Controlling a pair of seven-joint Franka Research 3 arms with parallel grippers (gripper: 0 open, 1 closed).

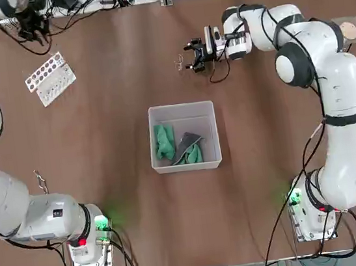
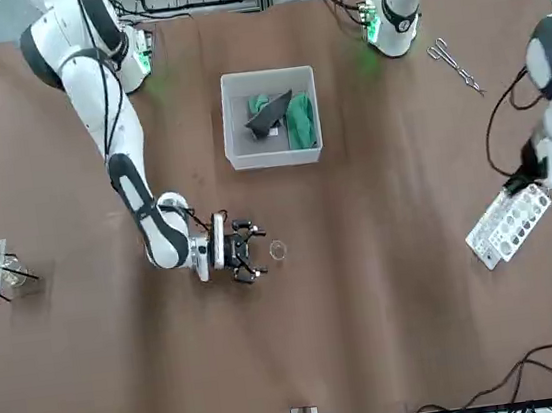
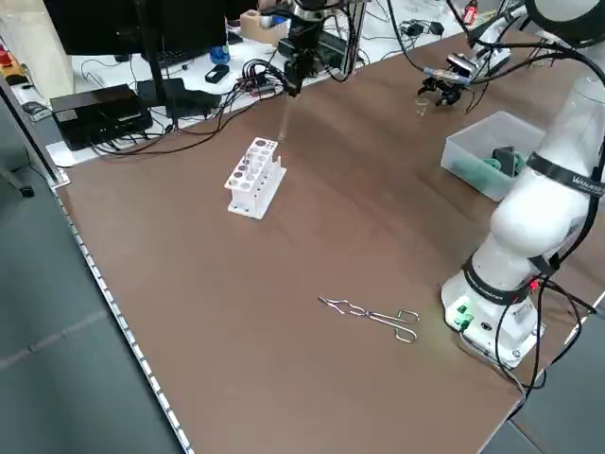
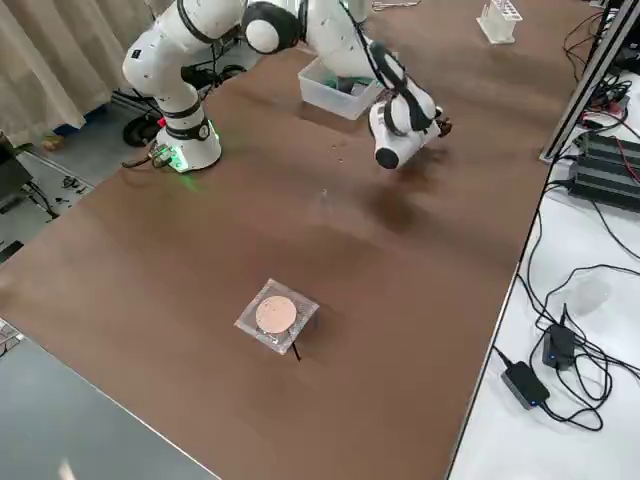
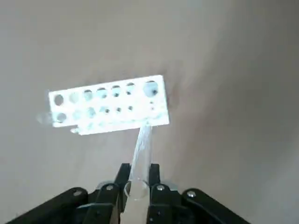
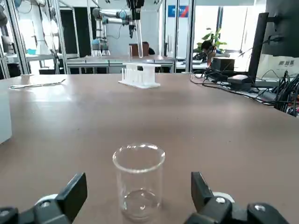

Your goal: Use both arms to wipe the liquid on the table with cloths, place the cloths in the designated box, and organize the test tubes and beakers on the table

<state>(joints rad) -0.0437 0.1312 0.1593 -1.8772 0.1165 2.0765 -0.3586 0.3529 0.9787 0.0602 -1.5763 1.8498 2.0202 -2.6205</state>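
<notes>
White rack (image 5: pixel 110 106) stands below left gripper (image 5: pixel 139 167), which grips 1 tube (image 5: pixel 142 151); right gripper (image 6: pixel 138 177) (wide open) faces 1 beaker (image 6: pixel 140 189).

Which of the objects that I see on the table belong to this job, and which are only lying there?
For the job:
- green cloths
- grey box
- glass beaker
- test tube in the left claw
- white holed rack, probably

Just lying about:
- metal clamp scissors

Green cloths (image 1: pixel 165 141), one dark grey-sided; plain brown table (image 1: pixel 132 231).
</notes>
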